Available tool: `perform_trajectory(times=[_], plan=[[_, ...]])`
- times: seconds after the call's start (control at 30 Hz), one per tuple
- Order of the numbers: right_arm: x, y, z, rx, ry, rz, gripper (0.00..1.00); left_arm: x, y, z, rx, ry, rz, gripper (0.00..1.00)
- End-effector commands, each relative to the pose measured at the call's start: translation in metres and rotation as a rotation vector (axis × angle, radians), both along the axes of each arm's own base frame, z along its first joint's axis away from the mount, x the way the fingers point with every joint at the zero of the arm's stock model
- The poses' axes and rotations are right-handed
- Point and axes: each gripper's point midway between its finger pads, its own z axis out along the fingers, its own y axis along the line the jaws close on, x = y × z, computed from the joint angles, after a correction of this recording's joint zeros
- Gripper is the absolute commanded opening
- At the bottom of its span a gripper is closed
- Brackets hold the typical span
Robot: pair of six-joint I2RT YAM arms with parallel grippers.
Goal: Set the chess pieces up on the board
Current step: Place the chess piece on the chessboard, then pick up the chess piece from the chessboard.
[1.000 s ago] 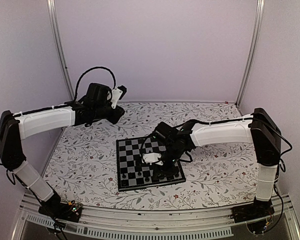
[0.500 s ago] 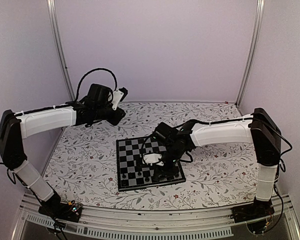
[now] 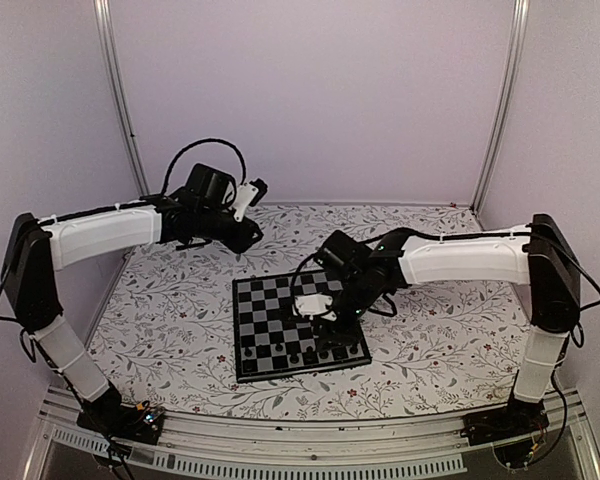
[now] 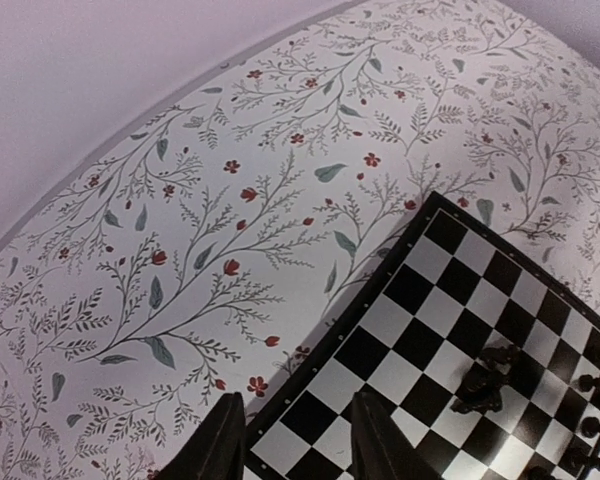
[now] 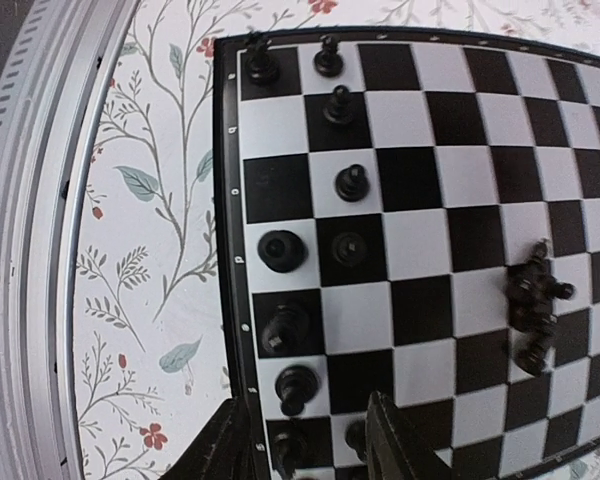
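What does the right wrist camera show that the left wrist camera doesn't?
Only the right wrist: the metal rail beyond the board. Only the left wrist: the lilac wall and a bare corner of the board. Both: the board, standing chess pieces lined along one edge of it, the floral cover and a clump of pieces mid-board.

Table (image 3: 450,345) w/ floral cover (image 3: 170,330), one board on it.
Cover: white w/ grey twigs, leaves & small red flowers; runs from the back wall at mid frame down to the metal rail (image 3: 280,440) at btm. Board (image 3: 265,315) lies flat on the cover, ctr frame, nearer the rail than the back wall, its btm edge rising a bit toward the right. Cover shows on all four sides of it, widest stretch at right.
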Motion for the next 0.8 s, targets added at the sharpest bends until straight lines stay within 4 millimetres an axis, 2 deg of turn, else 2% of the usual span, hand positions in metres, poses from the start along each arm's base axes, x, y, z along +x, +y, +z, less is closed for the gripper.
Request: perform_trajectory(times=[0.0, 0.1, 0.17, 0.27, 0.37, 0.47, 0.53, 0.77], plan=[[0.028, -0.026, 0.052, 0.109, -0.051, -0.081, 0.44, -0.03, -0.041, -0.017, -0.063, 0.198, -0.127, 0.36], [0.054, -0.051, 0.068, 0.176, -0.064, -0.171, 0.45, -0.046, -0.058, -0.034, -0.082, 0.271, -0.156, 0.34], [0.071, -0.069, 0.071, 0.217, -0.07, -0.236, 0.45, -0.053, -0.069, -0.044, -0.088, 0.278, -0.173, 0.34], [0.094, -0.095, 0.066, 0.273, -0.059, -0.342, 0.45, -0.06, -0.084, -0.059, -0.073, 0.327, -0.189, 0.33], [0.104, -0.115, 0.056, 0.312, -0.047, -0.416, 0.44, -0.068, -0.096, -0.075, -0.031, 0.371, -0.206, 0.33], [0.102, -0.126, 0.046, 0.307, -0.063, -0.439, 0.44, -0.074, -0.101, -0.09, 0.037, 0.396, -0.207, 0.31], [0.105, -0.128, 0.046, 0.308, -0.079, -0.441, 0.44, -0.076, -0.1, -0.101, 0.086, 0.41, -0.193, 0.29], [0.103, -0.124, 0.035, 0.3, -0.04, -0.424, 0.44, -0.083, -0.097, -0.128, 0.193, 0.448, -0.174, 0.28]])
